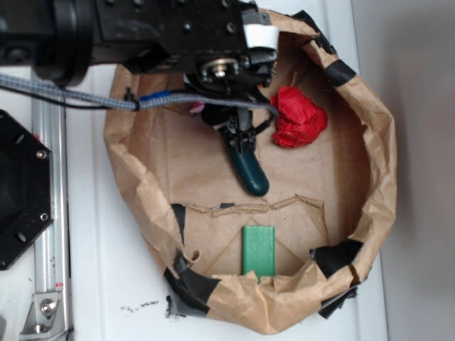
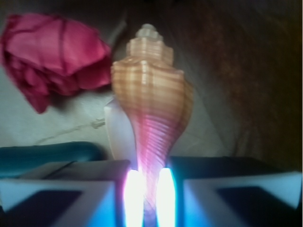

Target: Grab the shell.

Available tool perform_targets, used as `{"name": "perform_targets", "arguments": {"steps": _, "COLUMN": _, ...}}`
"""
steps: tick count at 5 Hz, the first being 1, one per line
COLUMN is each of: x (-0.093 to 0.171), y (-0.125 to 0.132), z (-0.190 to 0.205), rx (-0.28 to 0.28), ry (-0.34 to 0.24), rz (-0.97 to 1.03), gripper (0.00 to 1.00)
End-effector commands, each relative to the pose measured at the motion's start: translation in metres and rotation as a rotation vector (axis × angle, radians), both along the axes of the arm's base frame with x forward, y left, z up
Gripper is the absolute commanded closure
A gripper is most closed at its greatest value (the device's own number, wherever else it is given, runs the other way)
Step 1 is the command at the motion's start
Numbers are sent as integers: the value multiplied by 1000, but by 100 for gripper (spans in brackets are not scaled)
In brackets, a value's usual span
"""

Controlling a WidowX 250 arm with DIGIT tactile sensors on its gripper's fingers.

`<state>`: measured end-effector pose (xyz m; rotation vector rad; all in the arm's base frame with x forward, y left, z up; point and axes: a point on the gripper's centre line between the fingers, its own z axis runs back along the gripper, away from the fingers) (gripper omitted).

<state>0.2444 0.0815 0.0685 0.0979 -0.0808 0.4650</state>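
Grasp step imo: gripper (image 2: 147,198) clamped on the thin tail of the ribbed orange-tan spiral shell (image 2: 151,99), spire pointing 12 o'clock, crumpled red paper wad (image 2: 52,61) at 10. Next: lift straight up w/o slipping.

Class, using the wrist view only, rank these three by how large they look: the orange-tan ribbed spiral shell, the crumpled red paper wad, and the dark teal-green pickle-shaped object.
1. Orange-tan ribbed spiral shell, though it sits nearest the camera, between the gripper fingers.
2. Crumpled red paper wad, nearly as large; the order is unsure.
3. Dark teal-green pickle-shaped object, only a strip showing, so its rank is unreliable.
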Motion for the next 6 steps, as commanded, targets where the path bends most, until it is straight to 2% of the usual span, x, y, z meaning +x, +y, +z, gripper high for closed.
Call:
{"name": "perform_targets", "arguments": {"steps": 1, "x": 6, "y": 16, "z": 6, "rx": 25, "ry": -56, "rz": -24, "gripper": 0}}
{"name": "perform_targets", "arguments": {"steps": 3, "x": -1, "y": 29, "z": -6, "rx": 36, "ry": -67, "rz": -30, "gripper": 0}}
{"name": "perform_targets", "arguments": {"steps": 4, "x": 2, "y": 32, "z": -10, "rx": 9, "ry": -94, "rz": -60, "gripper": 0}}
{"name": "perform_targets", "arguments": {"steps": 6, "x": -6, "y": 18, "z": -32, "rx": -44, "ry": -88, "rz": -179, "gripper": 0}}
